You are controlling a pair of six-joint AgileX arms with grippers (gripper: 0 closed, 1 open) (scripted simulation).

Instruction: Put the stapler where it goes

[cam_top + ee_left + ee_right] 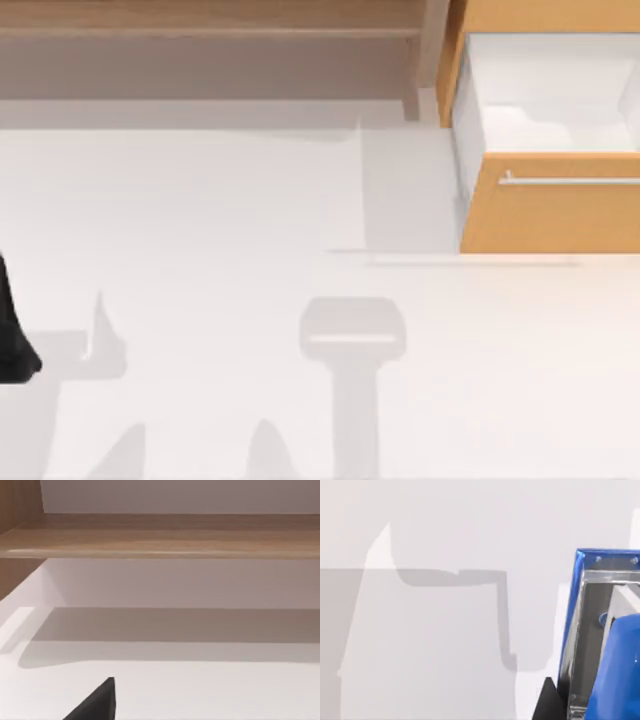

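Observation:
The bright blue stapler [600, 645], with a clear and metal inner part, looms close at the edge of the right wrist view, above the white table. My right gripper [587, 711] is shut on it, and one black fingertip [546, 705] shows right beside its blue side. In the top view the open drawer [548, 205] at the far right has an orange-brown front, a silver handle [570, 181] and a white inside. My left gripper [95, 705] hangs low over the table at the top view's left edge [12, 335], parked.
A long wooden shelf [210, 30] runs along the back of the white table [200, 220], and it also shows ahead in the left wrist view [160, 540]. Grey shadows of the arms fall on the table's front middle [352, 335].

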